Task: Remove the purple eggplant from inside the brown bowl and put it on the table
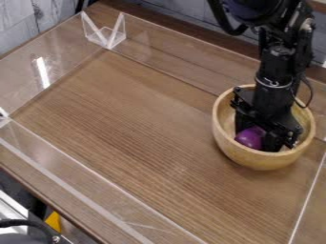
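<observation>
The purple eggplant (251,139) lies inside the brown bowl (223,132), toward its left side, at the right of the table (128,105). My gripper (266,133) comes straight down from the black arm and reaches into the bowl. Its dark fingers (239,120) stand apart on either side of the eggplant, and I cannot see them pressing on it. The gripper body hides the eggplant's right part and much of the bowl's inside.
Clear acrylic walls (57,162) edge the tabletop at the left and front. A folded clear piece (105,30) stands at the back left. The bowl sits close to the table's right edge.
</observation>
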You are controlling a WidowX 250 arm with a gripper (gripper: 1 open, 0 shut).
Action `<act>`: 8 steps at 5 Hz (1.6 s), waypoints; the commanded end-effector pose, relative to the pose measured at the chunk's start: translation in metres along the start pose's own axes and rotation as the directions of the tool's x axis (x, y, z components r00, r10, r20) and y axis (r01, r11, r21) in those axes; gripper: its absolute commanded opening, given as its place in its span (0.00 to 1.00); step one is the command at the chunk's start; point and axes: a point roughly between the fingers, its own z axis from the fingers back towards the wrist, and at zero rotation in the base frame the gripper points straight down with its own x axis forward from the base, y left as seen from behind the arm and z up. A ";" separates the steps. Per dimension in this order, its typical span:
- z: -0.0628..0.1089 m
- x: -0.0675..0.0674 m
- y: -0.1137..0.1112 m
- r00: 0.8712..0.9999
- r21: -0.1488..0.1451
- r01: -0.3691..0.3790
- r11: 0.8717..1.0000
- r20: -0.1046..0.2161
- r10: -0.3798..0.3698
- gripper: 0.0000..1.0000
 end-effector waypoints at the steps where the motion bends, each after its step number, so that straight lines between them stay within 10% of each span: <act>1: 0.027 0.004 -0.005 0.997 0.003 -0.001 1.000 0.076 0.001 0.00; 8: 0.039 0.008 -0.045 0.978 -0.009 -0.145 0.989 0.150 0.144 0.00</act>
